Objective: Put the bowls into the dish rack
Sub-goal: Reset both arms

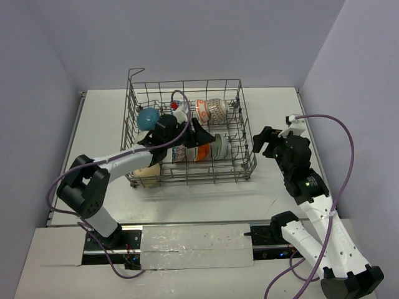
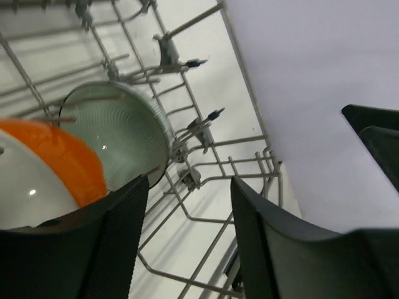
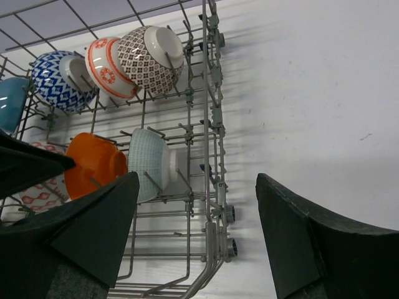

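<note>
The top external camera looks down from above and behind the arm bases over the whole bench [image 1: 280, 112] and dish rack [image 1: 206, 176]. The left wrist camera sits inside the rack, very close, facing past the left tool [image 2: 187, 187] at the orange bowl [image 2: 62, 156] and pale ribbed bowl [image 2: 124, 137]. The right wrist camera, farther off outside the rack's right side, looks past the right tool [image 3: 196, 180] and shares both bowls.

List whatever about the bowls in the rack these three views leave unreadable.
- Beige bowl, top view: partly hidden under the left arm.
- Teal bowl, right wrist view: cut off by the left edge.
- Red-patterned bowl, right wrist view: partly behind a finger of the left gripper.
- Orange bowl, left wrist view: blurred and cut by the frame edge.
</note>
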